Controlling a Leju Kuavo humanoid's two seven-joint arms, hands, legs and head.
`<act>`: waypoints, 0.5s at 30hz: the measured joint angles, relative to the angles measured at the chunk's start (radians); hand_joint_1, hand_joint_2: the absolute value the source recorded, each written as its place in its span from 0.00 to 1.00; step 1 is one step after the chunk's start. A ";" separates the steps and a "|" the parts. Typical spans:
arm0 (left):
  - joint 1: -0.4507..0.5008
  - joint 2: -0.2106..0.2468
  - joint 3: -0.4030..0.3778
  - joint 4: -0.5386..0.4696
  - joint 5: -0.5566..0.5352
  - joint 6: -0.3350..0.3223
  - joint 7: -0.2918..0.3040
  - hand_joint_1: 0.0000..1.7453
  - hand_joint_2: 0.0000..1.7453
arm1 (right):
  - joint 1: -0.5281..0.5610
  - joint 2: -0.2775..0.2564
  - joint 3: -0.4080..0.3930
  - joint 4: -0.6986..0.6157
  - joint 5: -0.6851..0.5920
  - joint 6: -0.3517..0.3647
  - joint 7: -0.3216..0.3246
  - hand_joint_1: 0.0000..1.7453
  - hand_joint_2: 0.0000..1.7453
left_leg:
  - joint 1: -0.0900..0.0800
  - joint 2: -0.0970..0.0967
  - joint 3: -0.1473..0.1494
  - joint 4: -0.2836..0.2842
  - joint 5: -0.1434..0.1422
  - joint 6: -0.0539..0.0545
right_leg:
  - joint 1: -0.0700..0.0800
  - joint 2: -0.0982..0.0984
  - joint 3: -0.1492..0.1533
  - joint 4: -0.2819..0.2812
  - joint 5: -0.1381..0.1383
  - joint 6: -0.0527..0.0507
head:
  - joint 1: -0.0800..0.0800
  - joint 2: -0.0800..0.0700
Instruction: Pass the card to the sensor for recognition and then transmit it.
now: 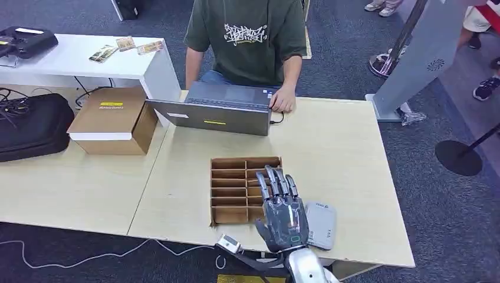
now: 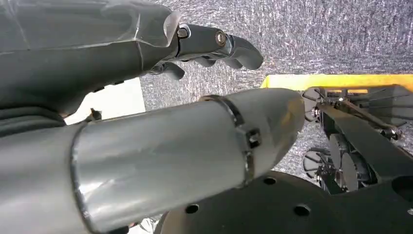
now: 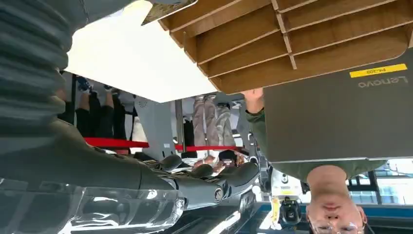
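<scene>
The right hand (image 1: 282,212) hovers palm-down with its fingers (image 1: 277,183) stretched out, slightly apart and holding nothing, over the right-hand cells of the cardboard divider box (image 1: 236,188). No card can be made out; the hand hides several cells. Just right of the hand lies the grey sensor (image 1: 321,225), flat on the table (image 1: 342,159), its long axis running near to far, its left edge partly covered. The left hand (image 2: 214,46) hangs over carpet, fingers stretched out, gripping nothing. Farther off, a person (image 1: 247,35) sits behind a laptop (image 1: 218,109).
</scene>
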 joint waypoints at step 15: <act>0.000 0.008 0.000 0.000 0.003 -0.007 0.001 0.00 0.00 | -0.040 -0.002 0.002 0.098 0.000 0.086 0.043 0.00 1.00 | 0.000 0.000 0.000 0.000 0.000 0.000 | 0.000 0.000 0.000 0.000 0.000 0.000 | 0.000 0.000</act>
